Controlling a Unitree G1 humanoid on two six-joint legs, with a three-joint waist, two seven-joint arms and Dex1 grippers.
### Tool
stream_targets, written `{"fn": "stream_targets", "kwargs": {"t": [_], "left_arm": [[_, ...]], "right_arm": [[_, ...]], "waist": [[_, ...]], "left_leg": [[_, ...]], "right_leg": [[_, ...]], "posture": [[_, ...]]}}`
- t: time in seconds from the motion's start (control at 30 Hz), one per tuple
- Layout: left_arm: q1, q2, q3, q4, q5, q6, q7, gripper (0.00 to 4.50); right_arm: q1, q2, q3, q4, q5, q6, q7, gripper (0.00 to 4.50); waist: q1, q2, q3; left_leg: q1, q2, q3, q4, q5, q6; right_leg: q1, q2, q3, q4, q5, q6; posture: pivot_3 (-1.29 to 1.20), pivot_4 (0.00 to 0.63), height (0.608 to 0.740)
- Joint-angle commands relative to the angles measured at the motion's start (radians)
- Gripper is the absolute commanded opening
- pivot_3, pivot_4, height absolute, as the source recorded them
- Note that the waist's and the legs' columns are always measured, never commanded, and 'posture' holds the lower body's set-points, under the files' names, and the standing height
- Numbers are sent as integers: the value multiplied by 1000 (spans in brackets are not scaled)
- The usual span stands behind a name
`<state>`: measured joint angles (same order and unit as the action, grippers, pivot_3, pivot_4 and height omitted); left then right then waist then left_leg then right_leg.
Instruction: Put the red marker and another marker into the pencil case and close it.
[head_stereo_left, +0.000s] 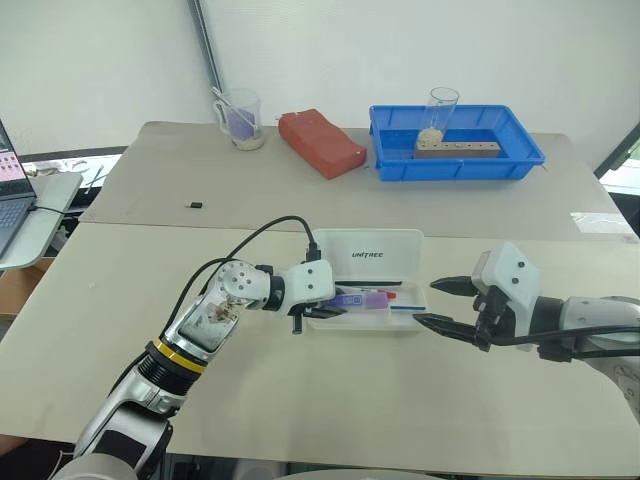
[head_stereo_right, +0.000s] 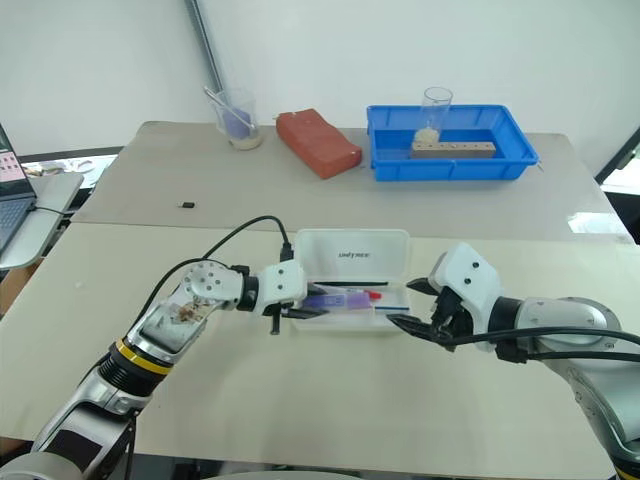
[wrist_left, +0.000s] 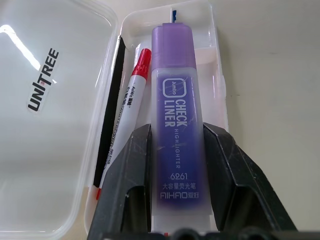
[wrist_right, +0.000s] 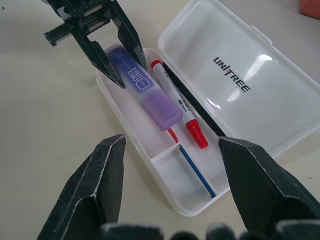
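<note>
The pencil case lies open in mid-table, its "UNITREE" lid folded back. My left gripper is shut on the purple highlighter, which sits low in the case's tray with a finger on each side. The red marker, white-barrelled with a red cap, lies in the tray right beside the highlighter. A thin blue strip lies along the tray's middle divider. My right gripper hangs open just off the case's right end, with nothing between its fingers.
At the back of the table stand a blue tray with a glass and a wooden block, a red brick-like block and a clear cup. A small black object lies at left. A laptop sits off the left edge.
</note>
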<state>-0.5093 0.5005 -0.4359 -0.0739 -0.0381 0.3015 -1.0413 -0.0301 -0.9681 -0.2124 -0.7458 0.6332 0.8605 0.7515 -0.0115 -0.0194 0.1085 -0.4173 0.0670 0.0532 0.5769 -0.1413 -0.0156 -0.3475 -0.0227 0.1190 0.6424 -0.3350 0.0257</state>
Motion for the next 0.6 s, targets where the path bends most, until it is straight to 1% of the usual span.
{"fn": "stream_targets", "kwargs": {"t": [0.03,0.33,0.4,0.53,0.57,0.6], "left_arm": [[2,4,3,-37,-4,-17,-15,937],[4,-5,2,-42,-3,-15,-23,937],[6,-6,5,-50,-11,-10,-27,1991],[15,0,10,-67,-19,-7,-35,3644],[18,2,13,-72,-20,-4,-36,4165],[20,5,17,-78,-21,-1,-36,4429]], "right_arm": [[-22,-9,-23,-24,9,0,-10,3265],[-28,-2,-11,-17,5,-3,-21,3265],[-25,-4,-14,-16,4,-4,-20,3265],[-28,-4,-18,-3,1,-5,-20,3265],[-29,-4,-17,2,-1,-7,-20,3265],[-31,-4,-16,6,-2,-9,-19,3265]], "waist": [[0,0,0],[0,0,0],[0,0,0],[0,0,0],[0,0,0],[-1,0,0]], "left_leg": [[0,0,0,0,0,0],[0,0,0,0,0,0],[0,0,0,0,0,0],[0,0,0,0,0,0],[0,0,0,0,0,0],[0,0,0,0,0,0]], "right_leg": [[0,0,0,0,0,0],[0,0,0,0,-1,2],[0,0,0,0,-1,2],[0,0,0,0,-1,2],[0,0,0,0,-1,2],[0,0,0,0,-1,2]], "posture": [[0,150,740],[0,150,740],[0,150,740],[0,150,740],[0,150,740],[0,150,740]]}}
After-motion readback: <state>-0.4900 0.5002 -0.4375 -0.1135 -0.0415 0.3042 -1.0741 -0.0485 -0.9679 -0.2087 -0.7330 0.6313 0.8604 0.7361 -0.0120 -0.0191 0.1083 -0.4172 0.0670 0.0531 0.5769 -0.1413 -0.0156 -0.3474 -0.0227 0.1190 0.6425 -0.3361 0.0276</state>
